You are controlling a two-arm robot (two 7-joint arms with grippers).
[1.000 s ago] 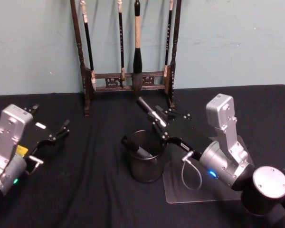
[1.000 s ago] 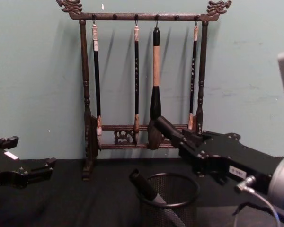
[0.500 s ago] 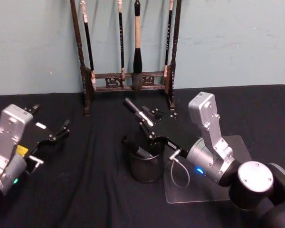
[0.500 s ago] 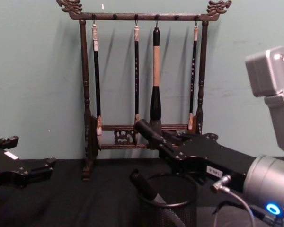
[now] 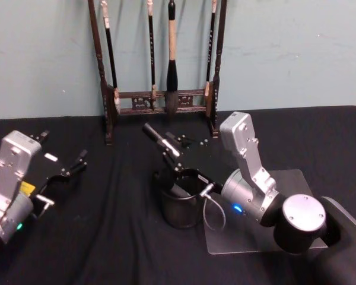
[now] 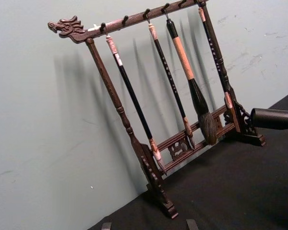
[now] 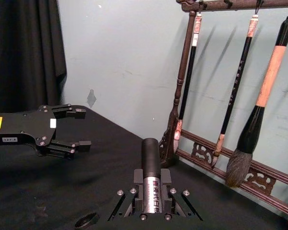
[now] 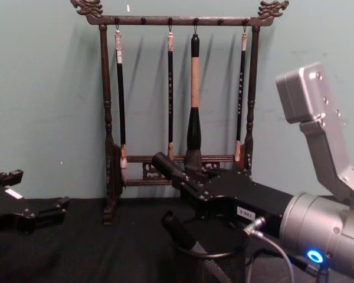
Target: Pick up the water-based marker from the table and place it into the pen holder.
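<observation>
As before clamped, marker point(image 5: 156, 138) farther left

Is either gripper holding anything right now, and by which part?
The right gripper holds the marker by its printed barrel, dark cap end jutting forward, above the pen holder. The left gripper is open and empty.

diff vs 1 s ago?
The right claw, shut on the marker, swung toward the robot's left and now sits over the pen holder; marker not released. Unchanged: the left claw parked open at the table's left, the other pen in the holder, the brush rack.
</observation>
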